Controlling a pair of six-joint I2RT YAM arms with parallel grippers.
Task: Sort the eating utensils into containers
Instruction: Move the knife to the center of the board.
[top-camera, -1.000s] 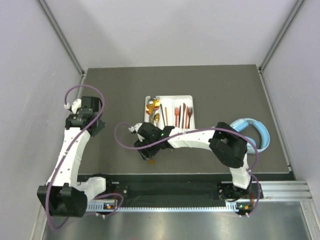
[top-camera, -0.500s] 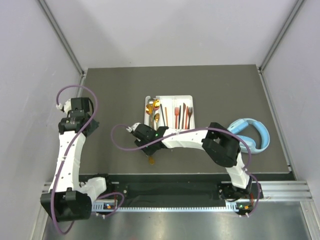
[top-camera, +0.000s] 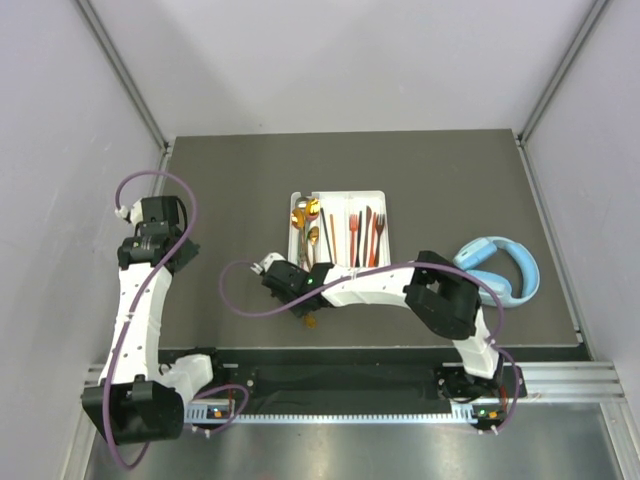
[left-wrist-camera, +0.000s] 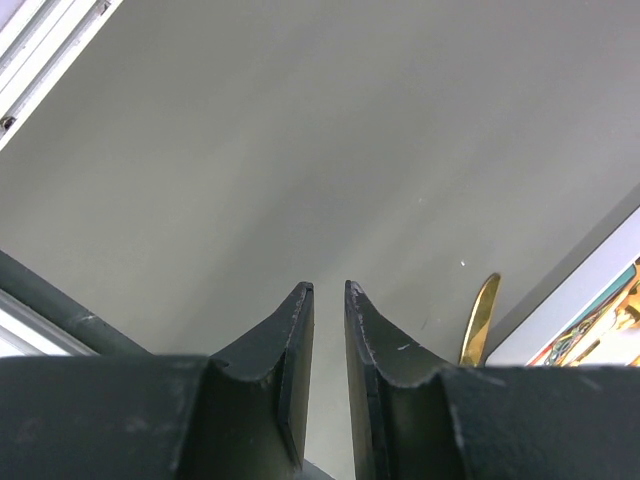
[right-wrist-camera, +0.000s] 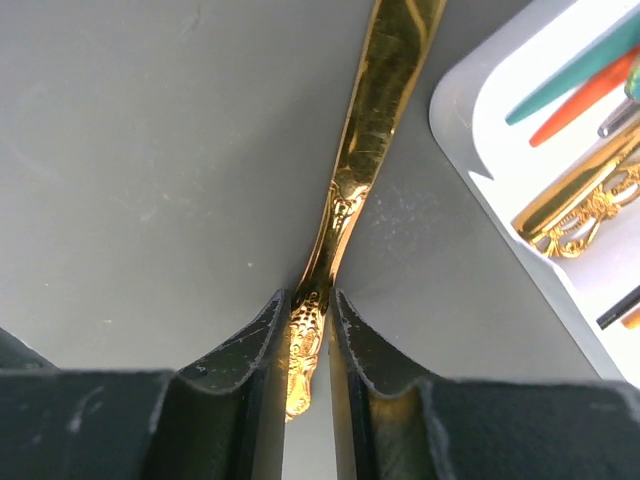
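Now, right gripper (right-wrist-camera: 308, 300) was clamped on the ornate handle end of a gold utensil (right-wrist-camera: 385, 90). It was a knife; its tip ran out of the wrist view. The piece was outside the tray (right-wrist-camera: 470, 120), just beside its near left corner, over the grey table (top-camera: 230, 190). Tray already held gold, teal and orange pieces on its left side and red forks (top-camera: 355, 232) further right. Left gripper (left-wrist-camera: 328, 290) hung well apart at the table's left, jaws a narrow slit apart with nothing between them. Headphones (top-camera: 520, 270) lay right of the tray.
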